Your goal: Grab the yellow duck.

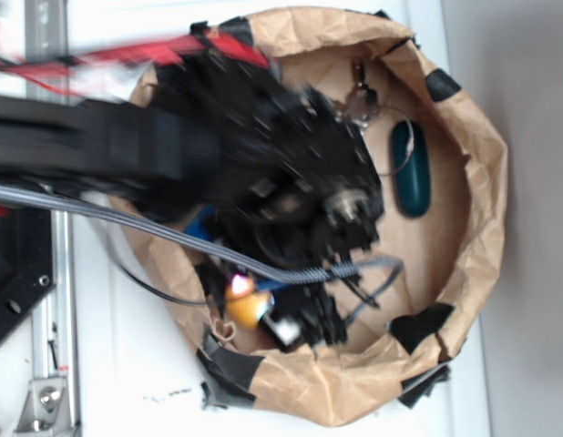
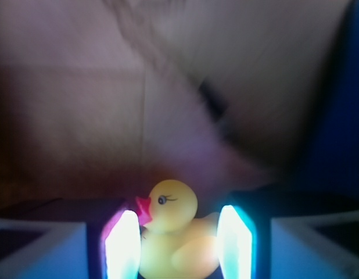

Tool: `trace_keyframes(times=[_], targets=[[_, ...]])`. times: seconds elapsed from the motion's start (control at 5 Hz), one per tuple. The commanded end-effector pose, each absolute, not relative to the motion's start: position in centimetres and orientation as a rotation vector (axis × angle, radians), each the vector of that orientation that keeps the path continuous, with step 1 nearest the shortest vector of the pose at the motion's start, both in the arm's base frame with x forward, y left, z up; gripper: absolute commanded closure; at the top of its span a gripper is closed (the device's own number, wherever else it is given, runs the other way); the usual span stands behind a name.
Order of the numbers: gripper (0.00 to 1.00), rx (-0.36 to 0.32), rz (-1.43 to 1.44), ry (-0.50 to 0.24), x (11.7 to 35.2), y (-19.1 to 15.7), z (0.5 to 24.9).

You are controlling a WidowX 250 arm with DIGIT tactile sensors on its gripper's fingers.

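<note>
The yellow duck (image 2: 173,232) sits upright between my two glowing fingers, its red beak facing left. The left pad (image 2: 122,247) presses against its chest and beak, and the right pad (image 2: 233,244) against its tail. My gripper (image 2: 178,216) is shut on the duck. In the exterior view the duck (image 1: 244,309) shows as a small orange-yellow blob near the front left inside wall of the brown paper basin (image 1: 473,228). The gripper (image 1: 260,309) is around it there, under the blurred black arm.
A dark teal oblong object (image 1: 411,168) lies at the right of the basin. A small metal item (image 1: 359,96) lies at the back. A blue thing (image 1: 201,223) peeks out under the arm. Black tape patches (image 1: 418,326) mark the rim. Cables cross the basin.
</note>
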State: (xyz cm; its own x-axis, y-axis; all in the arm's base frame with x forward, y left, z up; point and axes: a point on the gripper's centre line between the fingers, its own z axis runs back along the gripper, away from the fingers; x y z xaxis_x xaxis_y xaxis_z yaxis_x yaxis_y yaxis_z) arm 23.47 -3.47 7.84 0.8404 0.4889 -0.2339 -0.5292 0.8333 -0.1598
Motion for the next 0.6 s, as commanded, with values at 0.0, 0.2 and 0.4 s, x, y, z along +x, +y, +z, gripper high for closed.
trace_keyframes(times=[0.0,0.2,0.4], targets=[[1.00,-0.206,0.392,-0.040,25.7,3.5,14.6],[1.00,-0.156,0.266,-0.067,26.6,2.8,15.1],[1.00,-0.124,0.210,-0.095,26.9,1.8,14.8]])
